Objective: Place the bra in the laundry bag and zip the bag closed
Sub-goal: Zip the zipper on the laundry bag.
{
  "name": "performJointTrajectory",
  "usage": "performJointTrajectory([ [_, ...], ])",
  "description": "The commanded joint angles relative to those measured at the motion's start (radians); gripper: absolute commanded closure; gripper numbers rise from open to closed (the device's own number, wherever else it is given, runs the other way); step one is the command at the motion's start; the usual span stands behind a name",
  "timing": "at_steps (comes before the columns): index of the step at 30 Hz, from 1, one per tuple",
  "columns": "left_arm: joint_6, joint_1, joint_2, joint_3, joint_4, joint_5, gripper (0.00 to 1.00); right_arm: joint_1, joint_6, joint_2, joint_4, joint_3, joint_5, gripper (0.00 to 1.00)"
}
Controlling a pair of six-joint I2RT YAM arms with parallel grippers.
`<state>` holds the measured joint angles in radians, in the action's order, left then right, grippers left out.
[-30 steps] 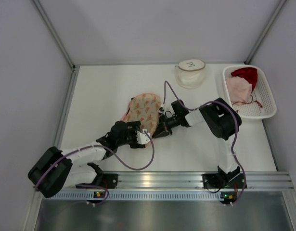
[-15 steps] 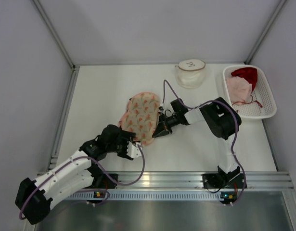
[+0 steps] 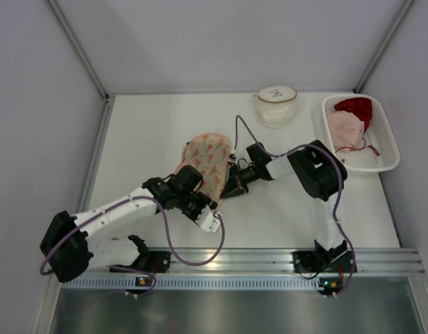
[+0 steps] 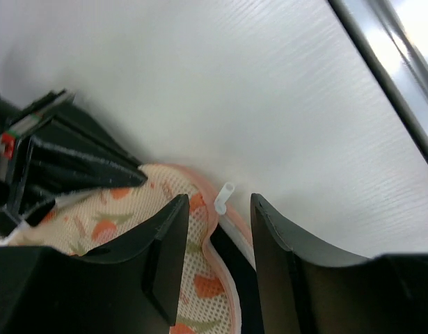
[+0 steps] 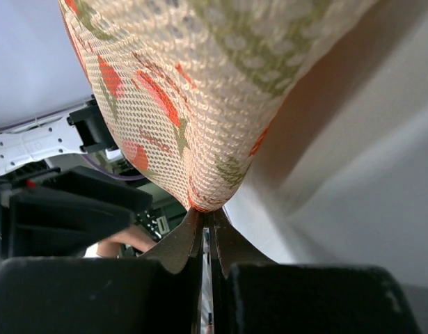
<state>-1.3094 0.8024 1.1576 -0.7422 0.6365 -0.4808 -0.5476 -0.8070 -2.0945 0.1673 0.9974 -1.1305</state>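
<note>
Laundry bag [image 3: 208, 161] lies mid-table seen from above; the white basket [image 3: 393, 149] at right holds red and pink clothes [image 3: 346, 126]. Left wrist: left gripper [image 4: 217, 209] is apart around its zipper pull [image 4: 225, 195]. Right wrist: right gripper [image 5: 207, 224] is clamped on its edge.

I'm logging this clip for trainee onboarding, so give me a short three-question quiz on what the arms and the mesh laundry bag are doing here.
1. True or false: the right gripper is shut on the edge of the laundry bag.
2. In the left wrist view, what sits between the open jaws of the left gripper? A) the white zipper pull B) a red garment C) a basket rim
3. In the top view, which corner of the table holds the white basket?
Key: 1 true; 2 A; 3 the far right corner.
</note>
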Motion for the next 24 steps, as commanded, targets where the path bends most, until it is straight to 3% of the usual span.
performJointTrajectory([
  [1,-0.171,0.072,0.051,-0.087,0.11,-0.021,0.54,0.005,-0.001,-0.013,-0.017,0.027,-0.02,1.0],
  [4,-0.235,0.13,0.099,-0.117,0.192,0.033,0.53,0.006,0.002,-0.022,-0.026,0.038,-0.018,1.0],
  [9,-0.179,0.211,0.224,-0.216,0.256,0.116,0.53,0.006,0.0,-0.027,-0.032,0.043,-0.012,1.0],
  [18,-0.116,0.251,0.442,-0.417,0.406,0.277,0.52,0.005,-0.001,-0.03,-0.04,0.041,-0.003,1.0],
  [24,-0.111,0.267,0.524,-0.447,0.477,0.324,0.52,0.006,0.0,-0.032,-0.043,0.04,0.0,1.0],
])
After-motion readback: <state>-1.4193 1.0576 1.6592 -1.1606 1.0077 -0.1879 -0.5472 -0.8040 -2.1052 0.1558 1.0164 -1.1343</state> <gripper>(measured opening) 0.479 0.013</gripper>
